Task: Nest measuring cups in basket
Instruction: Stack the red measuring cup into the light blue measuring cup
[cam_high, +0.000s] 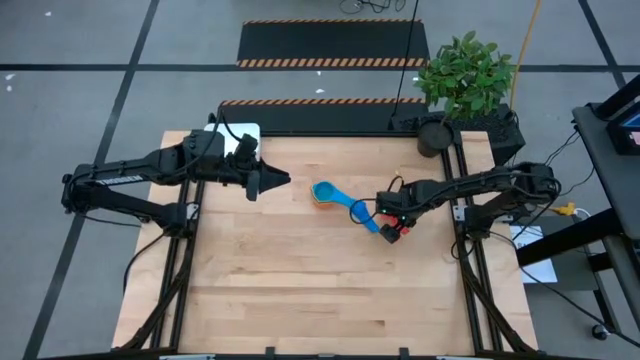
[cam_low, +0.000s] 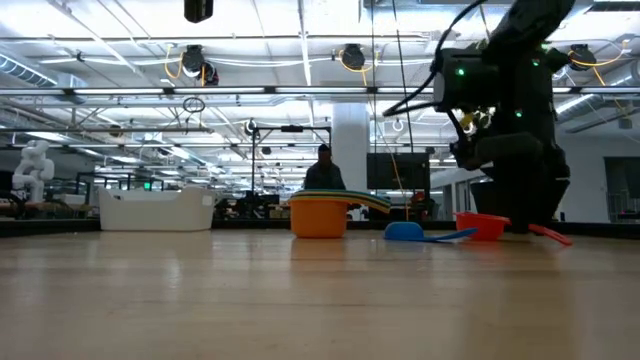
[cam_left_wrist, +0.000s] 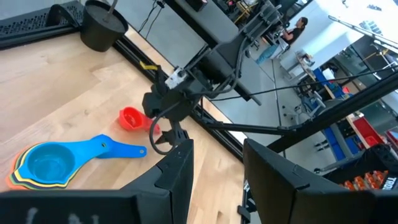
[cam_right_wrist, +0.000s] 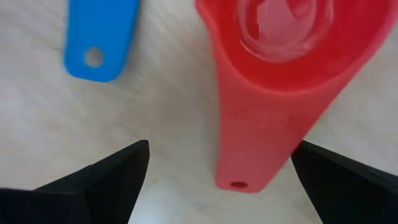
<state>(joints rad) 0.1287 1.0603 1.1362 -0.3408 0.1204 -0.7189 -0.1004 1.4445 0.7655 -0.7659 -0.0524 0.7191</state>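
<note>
Waiting at far left over the desk (cam_high: 300, 290), left claw (cam_high: 278, 181) hanging above the wood with nothing seen between its fingers, these parted partway. Sitting behind that arm at the desk's back-left corner, white basket (cam_low: 156, 209) holding no cups as far as can be seen. Lying near the desk's middle, a nested stack (cam_high: 325, 193) of orange, yellow and blue cups, the top blue handle reaching out rightward and toward the front. Resting beside it, a smaller blue cup (cam_low: 405, 231), its handle also running rightward. Hovering low at right, right claw (cam_right_wrist: 221, 171) spread wide and released, fingers straddling the handle of the red cup (cam_right_wrist: 283, 74) without touching. Lying flat, mouth up, the red cup pointing its long axis from bowl along the handle toward that claw. Judging the cup: light, stiff, smooth plastic, likely slipping or tipping under a loose pinch. Taking hold best across the flat handle, close to the bowl.
</note>
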